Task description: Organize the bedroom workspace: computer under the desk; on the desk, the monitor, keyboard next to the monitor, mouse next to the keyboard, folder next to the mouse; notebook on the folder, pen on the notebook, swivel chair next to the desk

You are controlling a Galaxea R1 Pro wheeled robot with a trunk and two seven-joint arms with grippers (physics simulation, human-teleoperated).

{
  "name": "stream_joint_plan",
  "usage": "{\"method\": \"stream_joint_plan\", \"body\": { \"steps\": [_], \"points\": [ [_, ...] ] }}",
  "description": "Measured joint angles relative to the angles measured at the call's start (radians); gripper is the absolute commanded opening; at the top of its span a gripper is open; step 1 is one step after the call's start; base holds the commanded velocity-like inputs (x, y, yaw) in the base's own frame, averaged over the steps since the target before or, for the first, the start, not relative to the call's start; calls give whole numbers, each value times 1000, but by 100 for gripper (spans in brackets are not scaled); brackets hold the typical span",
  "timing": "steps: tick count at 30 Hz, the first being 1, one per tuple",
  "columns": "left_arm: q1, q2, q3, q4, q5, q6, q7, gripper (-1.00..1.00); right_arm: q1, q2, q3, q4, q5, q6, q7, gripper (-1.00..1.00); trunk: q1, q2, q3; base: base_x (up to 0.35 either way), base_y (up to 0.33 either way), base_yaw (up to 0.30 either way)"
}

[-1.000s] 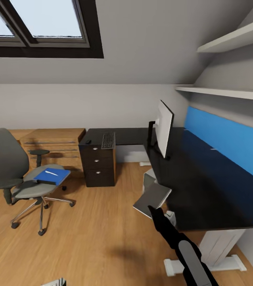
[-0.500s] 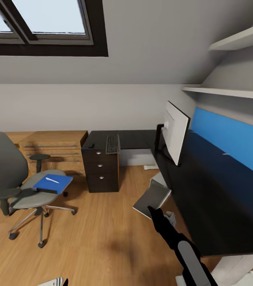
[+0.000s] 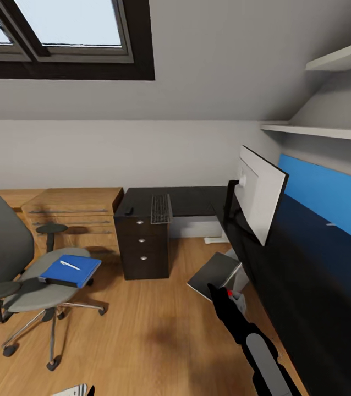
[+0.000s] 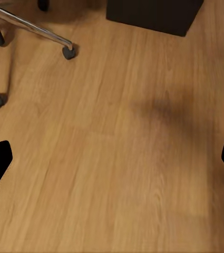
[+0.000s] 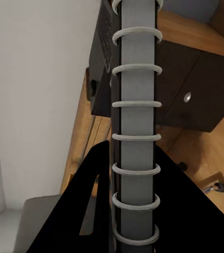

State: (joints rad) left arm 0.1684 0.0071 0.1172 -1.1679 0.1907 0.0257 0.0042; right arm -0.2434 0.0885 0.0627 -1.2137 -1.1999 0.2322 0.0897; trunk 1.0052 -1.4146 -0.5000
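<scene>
In the head view, the right gripper (image 3: pixel 223 293) pinches the notebook (image 3: pixel 215 274) at lower middle, beside the table (image 3: pixel 307 264). The folder (image 3: pixel 70 270) lies on the swivel chair (image 3: pixel 16 264), lower left.

In the left wrist view, the left gripper (image 4: pixel 112 161) is spread over the floor.

In the right wrist view, the notebook's ring spine fills the middle. It could slip if squeezed loosely. I see no writing.

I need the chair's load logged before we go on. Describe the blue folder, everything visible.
The folder is a flat, bright blue rectangle with a dark edge along its near side, smooth like plastic or card. It lies closed and level on the grey seat of the swivel chair, one corner reaching past the seat's front edge. A slim white pen rests on top of it at an angle. No claw touches it.
</scene>
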Motion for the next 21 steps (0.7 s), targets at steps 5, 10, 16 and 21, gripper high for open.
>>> {"method": "stream_joint_plan", "body": {
  "steps": [5,10,16,21],
  "points": [
    [0,-1,0,0,-1,0,0,100,0,-1,25,0,0,-3,0,-100,0,0,8,320,93,0],
    [0,-1,0,1,-1,0,0,100,0,-4,27,-1,0,-1,-1,-100,0,0,10,322,22,0],
    [0,-1,0,1,-1,0,1,100,0,-6,27,0,0,-2,-5,-100,0,0,11,322,4,0],
    [0,-1,0,1,-1,0,1,100,0,-7,26,0,0,-1,-6,-100,0,0,11,323,0,0]
  ]
}}
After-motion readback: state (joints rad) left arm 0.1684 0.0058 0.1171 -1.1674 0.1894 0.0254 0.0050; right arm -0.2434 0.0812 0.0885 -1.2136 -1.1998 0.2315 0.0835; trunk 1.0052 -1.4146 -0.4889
